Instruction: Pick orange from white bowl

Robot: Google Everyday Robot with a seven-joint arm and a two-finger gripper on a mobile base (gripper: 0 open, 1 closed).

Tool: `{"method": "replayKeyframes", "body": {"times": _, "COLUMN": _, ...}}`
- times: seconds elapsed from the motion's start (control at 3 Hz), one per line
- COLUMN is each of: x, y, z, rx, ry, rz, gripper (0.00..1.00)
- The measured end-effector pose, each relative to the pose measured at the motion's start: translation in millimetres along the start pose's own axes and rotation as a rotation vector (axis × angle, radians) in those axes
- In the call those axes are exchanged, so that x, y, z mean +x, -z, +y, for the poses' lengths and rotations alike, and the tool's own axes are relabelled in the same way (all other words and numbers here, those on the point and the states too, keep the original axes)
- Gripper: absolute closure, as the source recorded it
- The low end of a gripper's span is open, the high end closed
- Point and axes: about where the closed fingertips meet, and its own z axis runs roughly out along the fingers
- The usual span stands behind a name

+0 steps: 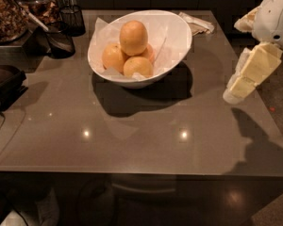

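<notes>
The orange [133, 36], the biggest and slightly egg-shaped pale fruit, lies on top of three smaller oranges [114, 56] in the white bowl [177, 32]. The bowl is paper-lined and stands at the back middle of the brown table [132, 135]. My gripper [236, 91] hangs at the right edge of the table, pointing down and to the left. It is to the right of the bowl, apart from it, and holds nothing that I can see.
Two small dark mesh cups [73, 19] [60, 37] stand left of the bowl. A container of dried brown pieces [7, 13] is at the back left. A dark bag-like object [4, 84] lies at the left edge. A folded napkin [196, 23] lies behind the bowl.
</notes>
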Motion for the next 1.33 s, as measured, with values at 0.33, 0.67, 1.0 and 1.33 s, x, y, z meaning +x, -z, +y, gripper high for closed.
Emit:
{"method": "replayKeyframes", "body": {"times": 0.33, "x": -35.7, "y": -16.1, "z": -18.7, "rx": -0.071, "ry": -0.023, "rz": -0.154, "gripper": 0.0}}
{"method": "replayKeyframes", "body": {"times": 0.67, "x": -39.8, "y": -16.4, "z": -18.7, "rx": -0.077, "ry": -0.023, "rz": -0.17, "gripper": 0.0}}
{"method": "replayKeyframes", "body": {"times": 1.0, "x": -43.4, "y": -25.3, "z": -21.6, "rx": -0.078, "ry": -0.033, "rz": -0.241, "gripper": 0.0}}
{"method": "replayKeyframes", "body": {"times": 1.33, "x": -70.7, "y": -45.9, "z": -41.1, "rx": -0.108, "ry": -0.089, "rz": -0.415, "gripper": 0.0}}
